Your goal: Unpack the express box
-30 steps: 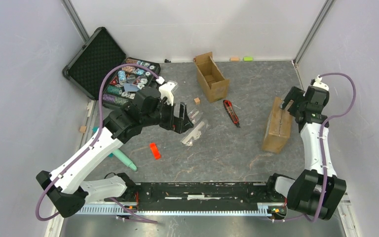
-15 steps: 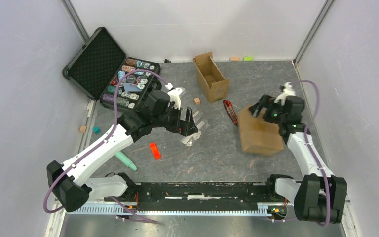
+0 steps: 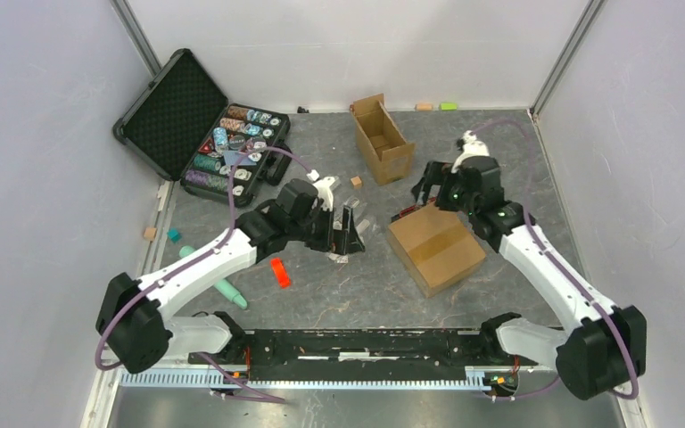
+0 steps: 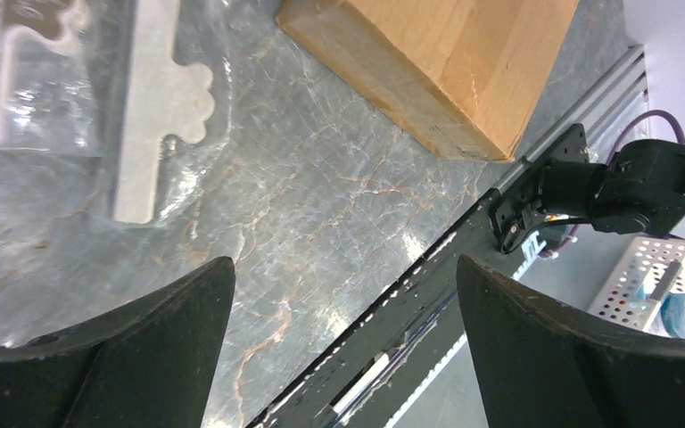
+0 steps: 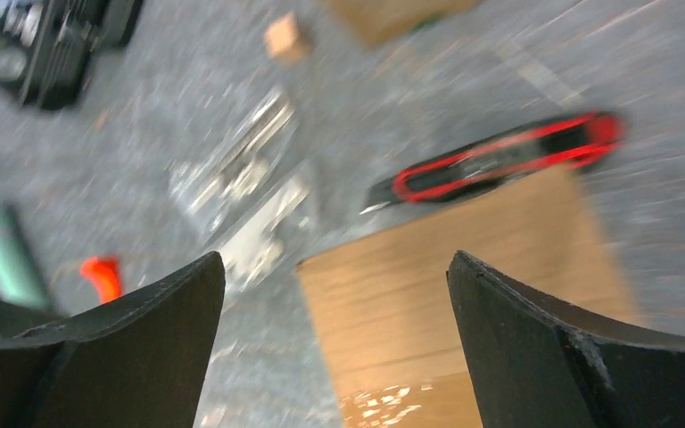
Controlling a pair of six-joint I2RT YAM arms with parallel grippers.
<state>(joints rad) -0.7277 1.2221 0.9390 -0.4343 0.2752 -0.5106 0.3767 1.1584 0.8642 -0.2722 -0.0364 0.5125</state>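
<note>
The express box (image 3: 435, 250) is brown cardboard and lies flat right of the table's middle, its taped seam up; no label shows. It also fills the top of the left wrist view (image 4: 446, 62) and the lower half of the right wrist view (image 5: 464, 267). My right gripper (image 3: 426, 189) hovers open over the box's far-left corner, nothing between its fingers (image 5: 334, 259). My left gripper (image 3: 353, 234) is open to the left of the box, above the grey tabletop (image 4: 346, 267), and holds nothing.
A red-and-black utility knife (image 5: 499, 160) lies against the box's far edge (image 3: 404, 214). Clear plastic bags (image 4: 160, 107) lie under the left gripper. A narrow open cardboard box (image 3: 382, 138), a black case of chips (image 3: 223, 147), a red piece (image 3: 279, 272) and a teal cylinder (image 3: 218, 281) are around.
The express box went from standing on edge at the far right to lying flat nearer the middle. The right arm swung left with it. The left gripper shifted right towards the box.
</note>
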